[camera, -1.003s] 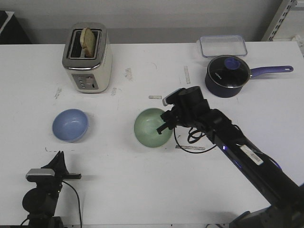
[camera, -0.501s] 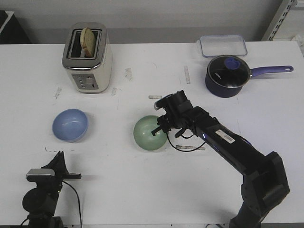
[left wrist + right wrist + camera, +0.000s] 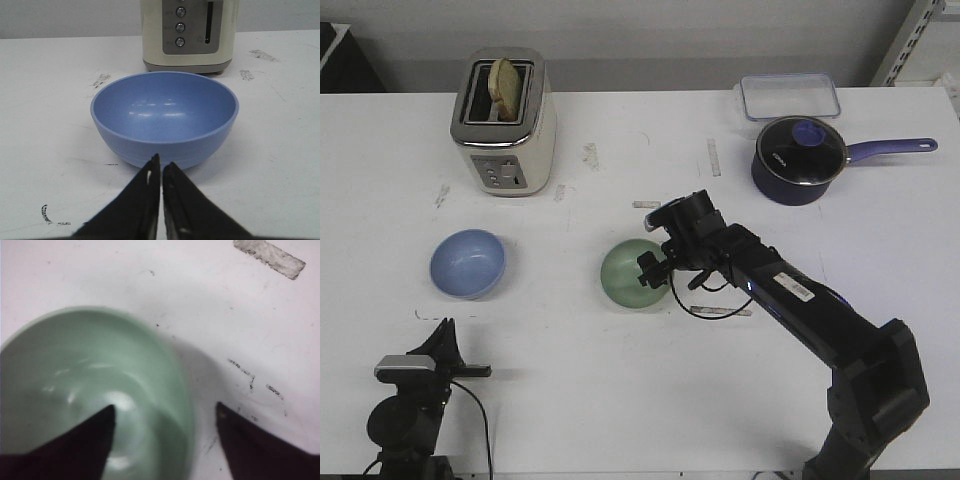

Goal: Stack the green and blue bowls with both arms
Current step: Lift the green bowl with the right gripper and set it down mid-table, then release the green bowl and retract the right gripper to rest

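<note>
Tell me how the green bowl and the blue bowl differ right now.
The green bowl has the open right pincer straddling its rim; the blue bowl sits untouched, the shut left pincer short of it. Green is mid-table, blue further left. Both are upright and empty.

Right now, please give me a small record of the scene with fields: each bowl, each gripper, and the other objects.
green bowl: centre of table, right gripper's fingers straddle its rim
blue bowl: left side, upright, untouched
right gripper: open, one finger inside green bowl, one outside
left gripper: shut, in front of blue bowl, apart
others: toaster holding bread; saucepan; clear container
</note>
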`<state>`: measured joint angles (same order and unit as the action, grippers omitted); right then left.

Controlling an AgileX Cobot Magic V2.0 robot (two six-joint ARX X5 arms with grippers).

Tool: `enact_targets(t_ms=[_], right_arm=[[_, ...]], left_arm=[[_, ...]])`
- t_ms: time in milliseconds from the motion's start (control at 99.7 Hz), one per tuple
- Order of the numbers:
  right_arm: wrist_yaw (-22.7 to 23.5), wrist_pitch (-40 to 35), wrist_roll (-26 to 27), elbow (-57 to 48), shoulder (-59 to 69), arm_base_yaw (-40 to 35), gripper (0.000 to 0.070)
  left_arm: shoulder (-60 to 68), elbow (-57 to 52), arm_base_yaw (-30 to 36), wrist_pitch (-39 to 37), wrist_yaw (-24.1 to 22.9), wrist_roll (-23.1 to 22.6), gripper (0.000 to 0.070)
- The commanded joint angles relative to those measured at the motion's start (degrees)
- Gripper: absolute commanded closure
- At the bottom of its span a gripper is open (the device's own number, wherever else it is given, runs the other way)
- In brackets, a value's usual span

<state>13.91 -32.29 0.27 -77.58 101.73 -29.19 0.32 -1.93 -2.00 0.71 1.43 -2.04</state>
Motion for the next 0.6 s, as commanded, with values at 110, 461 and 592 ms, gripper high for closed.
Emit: enact_targets(t_ms=[110,461,592], right_arm=[[0.1,0.5,-0.1,-4.5,-4.2,0.6,0.0189],[-4.5,-3.3,-2.0,-6.4,-20.5,11.8,0.0700],[-9.3,-7.1,-3.4,-3.1,-26.1,18.4,0.0700]], left_arm=[[0.0,1.2,0.0,-0.7,0.0,0.2,0.0698],[0.0,1.2,0.0,-0.7,0.0,0.2,0.0698],[0.0,1.2,0.0,-0.8,0.0,0.2,0.0698]])
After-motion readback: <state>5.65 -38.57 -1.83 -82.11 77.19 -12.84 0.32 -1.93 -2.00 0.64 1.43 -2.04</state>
